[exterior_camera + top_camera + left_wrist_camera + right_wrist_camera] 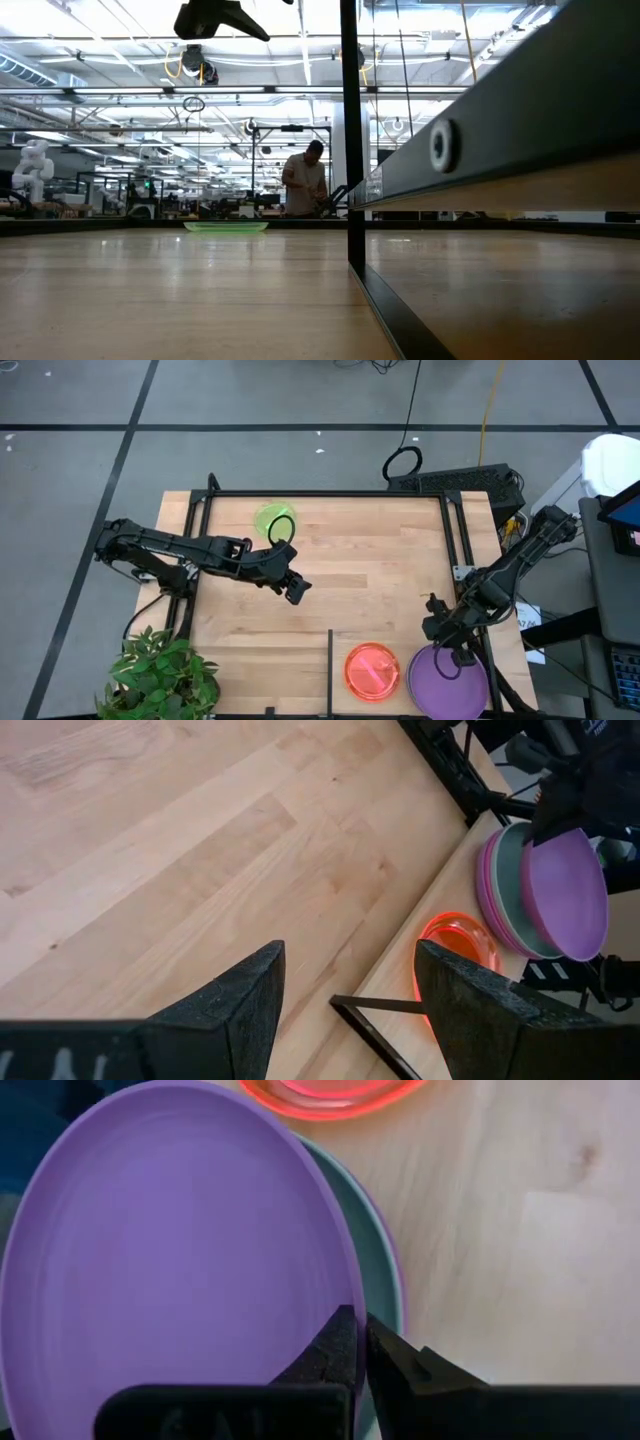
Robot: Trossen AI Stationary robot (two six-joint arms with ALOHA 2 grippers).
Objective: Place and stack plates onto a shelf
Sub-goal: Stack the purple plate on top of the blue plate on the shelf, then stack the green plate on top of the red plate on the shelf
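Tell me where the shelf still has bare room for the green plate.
Shelf: free strip between divider bar and orange plate, plus the wood above that plate. Crowded at the corner: purple plate stack under the right gripper. Green plate lies far off.

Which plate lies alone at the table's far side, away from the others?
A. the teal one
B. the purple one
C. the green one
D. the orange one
C: the green plate lies alone near the far edge, while the orange plate and the purple plate, stacked over a teal plate, sit together at the near right.
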